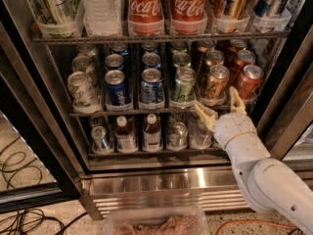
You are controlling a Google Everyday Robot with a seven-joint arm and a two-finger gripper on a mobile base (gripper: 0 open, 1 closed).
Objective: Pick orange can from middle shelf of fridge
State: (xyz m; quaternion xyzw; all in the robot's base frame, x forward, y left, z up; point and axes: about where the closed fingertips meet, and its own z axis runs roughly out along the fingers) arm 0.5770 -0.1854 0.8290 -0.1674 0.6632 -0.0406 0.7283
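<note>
Several cables (22, 218) trail over the speckled floor (63, 213), lower left, by the fridge (161, 185). The orange can (213, 84) sits centre-right on the middle shelf (122, 113); gripper (221, 107) spread wide just below it. Top-row drinks (145, 9) are cut off.

"Coca-Cola" script on two red containers (145, 8), likely cans, above the pincer (221, 107)

1. Two Coca-Cola cans (145, 8) stand side by side on the top rack (161, 37), with a clear bottle (100, 9) just to their left.
2. Small bottles (152, 131) and silver cans (177, 133) line the bottom rack (146, 152); the hand (214, 98) sits in front of that row's right end.
3. Dark cables (19, 166) loop on the speckled floor (73, 213).
4. A clear plastic tub (156, 220) lies at the bottom edge, and an orange cable (244, 224) runs to its right.
</note>
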